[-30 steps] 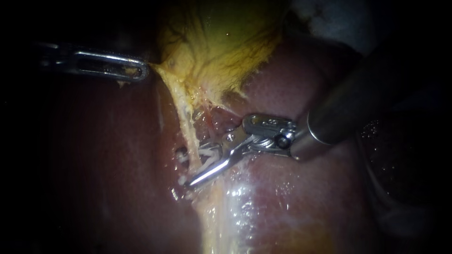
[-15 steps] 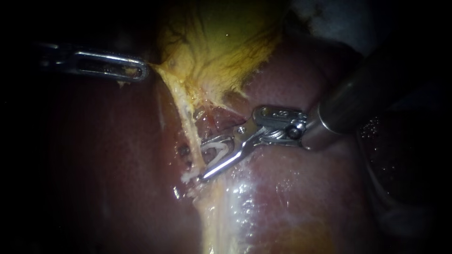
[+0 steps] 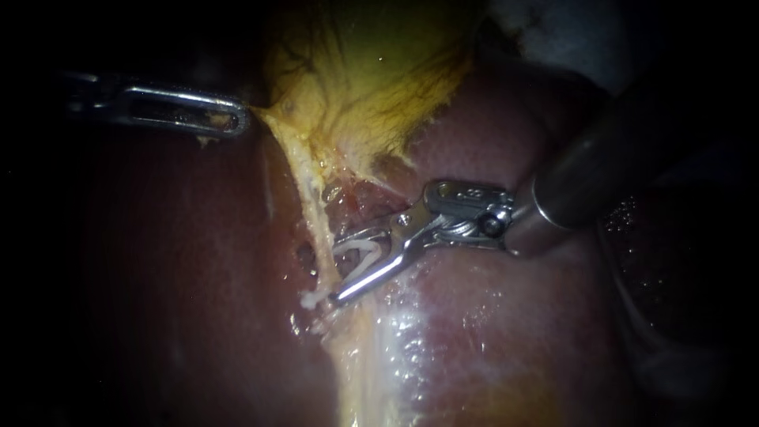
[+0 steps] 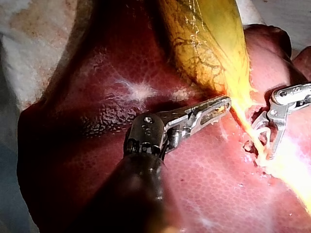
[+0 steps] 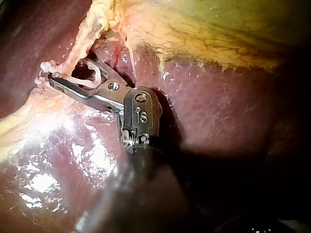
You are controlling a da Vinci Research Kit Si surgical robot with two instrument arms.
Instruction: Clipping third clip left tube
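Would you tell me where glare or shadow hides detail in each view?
Endoscope view: edges dark, left instrument dim at the gallbladder; glare on liver below the right instrument and clip. Left wrist view: glare washes out liver beside the right instrument. Right wrist view: glare patches on liver; deep shadow beside the shaft.

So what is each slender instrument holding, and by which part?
Left instrument: yellow-green gallbladder, by its narrow pale edge. Right instrument: curved white clip, seated between both jaws.
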